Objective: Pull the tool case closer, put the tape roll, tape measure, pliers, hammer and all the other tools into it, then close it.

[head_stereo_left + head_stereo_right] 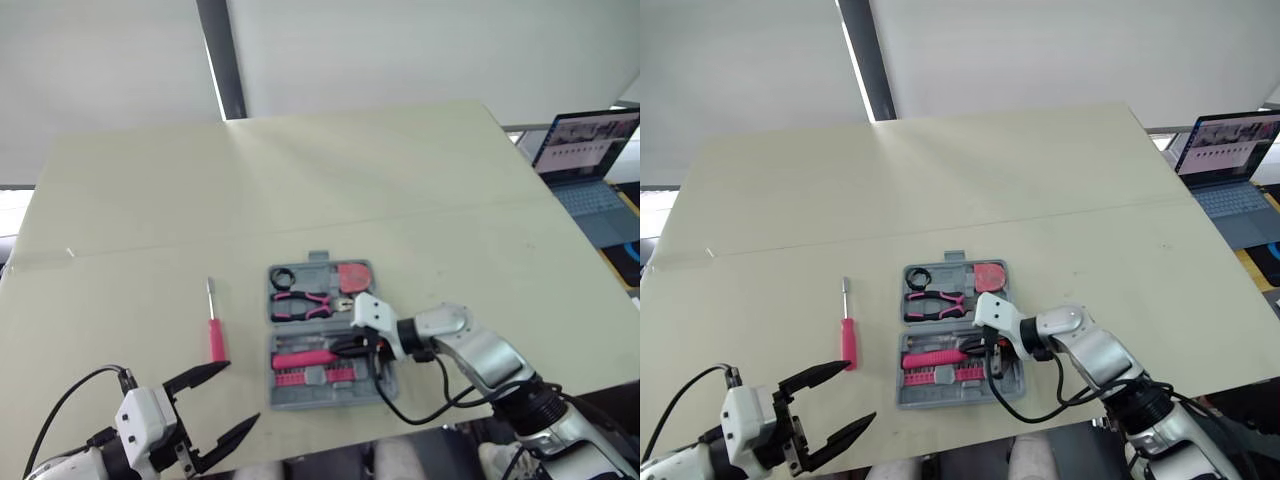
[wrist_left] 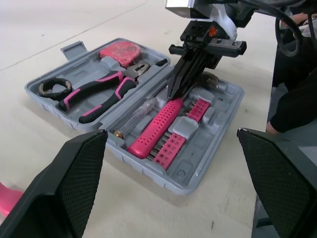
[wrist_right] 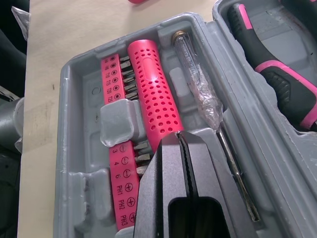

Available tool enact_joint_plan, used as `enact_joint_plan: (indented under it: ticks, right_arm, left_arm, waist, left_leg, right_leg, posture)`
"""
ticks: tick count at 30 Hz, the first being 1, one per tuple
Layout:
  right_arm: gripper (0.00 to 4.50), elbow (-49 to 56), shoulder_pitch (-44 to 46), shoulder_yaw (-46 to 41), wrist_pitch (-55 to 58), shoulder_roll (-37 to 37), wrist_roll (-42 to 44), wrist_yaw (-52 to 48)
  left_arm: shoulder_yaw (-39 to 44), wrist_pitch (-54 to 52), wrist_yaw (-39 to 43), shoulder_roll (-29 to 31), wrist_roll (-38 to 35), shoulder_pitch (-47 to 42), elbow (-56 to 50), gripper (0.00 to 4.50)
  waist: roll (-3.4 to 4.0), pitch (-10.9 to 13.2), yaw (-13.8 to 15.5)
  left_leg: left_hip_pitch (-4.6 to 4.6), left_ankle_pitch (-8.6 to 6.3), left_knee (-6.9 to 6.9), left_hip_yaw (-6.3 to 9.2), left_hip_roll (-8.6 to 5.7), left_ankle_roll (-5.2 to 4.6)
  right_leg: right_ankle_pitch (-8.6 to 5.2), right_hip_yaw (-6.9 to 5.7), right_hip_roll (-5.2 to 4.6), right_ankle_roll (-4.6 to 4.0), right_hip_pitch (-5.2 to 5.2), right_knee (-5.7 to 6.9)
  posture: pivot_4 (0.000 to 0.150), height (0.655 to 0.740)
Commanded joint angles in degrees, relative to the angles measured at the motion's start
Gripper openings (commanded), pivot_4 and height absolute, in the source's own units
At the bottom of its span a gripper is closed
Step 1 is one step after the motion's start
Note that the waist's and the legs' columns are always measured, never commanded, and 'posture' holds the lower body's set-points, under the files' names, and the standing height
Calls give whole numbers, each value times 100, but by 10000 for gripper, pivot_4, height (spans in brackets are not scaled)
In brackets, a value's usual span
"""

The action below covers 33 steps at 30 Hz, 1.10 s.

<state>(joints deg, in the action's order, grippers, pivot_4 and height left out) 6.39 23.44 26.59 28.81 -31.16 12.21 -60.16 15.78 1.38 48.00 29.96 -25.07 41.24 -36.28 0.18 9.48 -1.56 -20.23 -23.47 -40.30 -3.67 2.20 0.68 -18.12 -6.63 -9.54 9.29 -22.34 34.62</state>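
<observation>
The grey tool case lies open near the table's front edge. Its far half holds the black tape roll, the pink-and-black pliers and the pink tape measure. In the near half lie the hammer with its pink perforated handle, a pink bit strip and a clear-handled tester screwdriver. My right gripper is shut with nothing between its fingers, its tips down on the hammer handle. A pink screwdriver lies on the table left of the case. My left gripper hangs open at the front left, just short of that screwdriver.
A laptop stands open beyond the table's right edge. The pale table stretches wide behind the case. A black cable loops from my right wrist over the case's near right corner.
</observation>
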Motion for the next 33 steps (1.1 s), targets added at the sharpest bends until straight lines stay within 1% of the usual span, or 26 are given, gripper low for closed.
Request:
enact_joint_plan:
  ticks: [1,8,22,33]
  right_arm:
    - [174,4,-16,44,31,33,-29,-89]
    - [174,103,-65,-15,34,-1,22,-176]
    - [174,331,37,-245,185,79,308,-142]
    - [174,292,8,-83,245,28,252,-261]
  left_arm:
    - [78,-97,-118,26,-120,60,-376,45000]
    - [64,-291,-224,31,-137,33,-537,45000]
    - [-115,-101,-160,-38,-21,-3,-308,45000]
    - [-132,-259,-273,21,-60,-34,-479,45000]
  waist:
    - [0,0,1]
    - [0,0,1]
    - [0,0,1]
    - [0,0,0]
  left_leg:
    - [0,0,0,0,0,0]
    - [1,0,0,0,0,0]
    - [0,0,0,0,0,0]
    - [0,0,0,0,0,0]
  right_leg:
    - [0,0,0,0,0,0]
    - [0,0,0,0,1,1]
    - [0,0,0,0,0,1]
    - [0,0,0,0,0,1]
  posture:
    - [1500,7373]
    - [1500,7373]
    - [1500,7373]
    - [1500,7373]
